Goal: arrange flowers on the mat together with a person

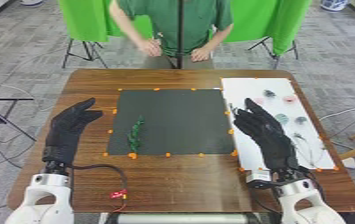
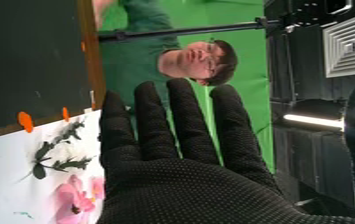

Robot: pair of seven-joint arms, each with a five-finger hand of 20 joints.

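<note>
Right hand: closest item in the right wrist view. Fingers straight and slightly spread there, palm in near foreground; head view places the hand over the white sheet, fingertips near the dark mat's right edge.

Near table edge, left of centre, head view: red tag on a dark cable.

Left hand: over the left side of the table, beside the mat. Fingers extended and close together, thumb apart.

Dark mat: orange markers along its edges. Green sprig lies on it, near the left edge, mostly in the near half, running roughly front to back.

White sheet, head view: thin stems in the near half; farther off, a pale green bloom, then a pink bloom and a dark green piece.

Same sheet, right wrist view: finer detail. Pink flowers with petals distinct; farther on, a sprig of dark green leaves, near the mat's edge.

Background: green backdrop beyond the table. Right wrist view adds a lit lamp.
</note>
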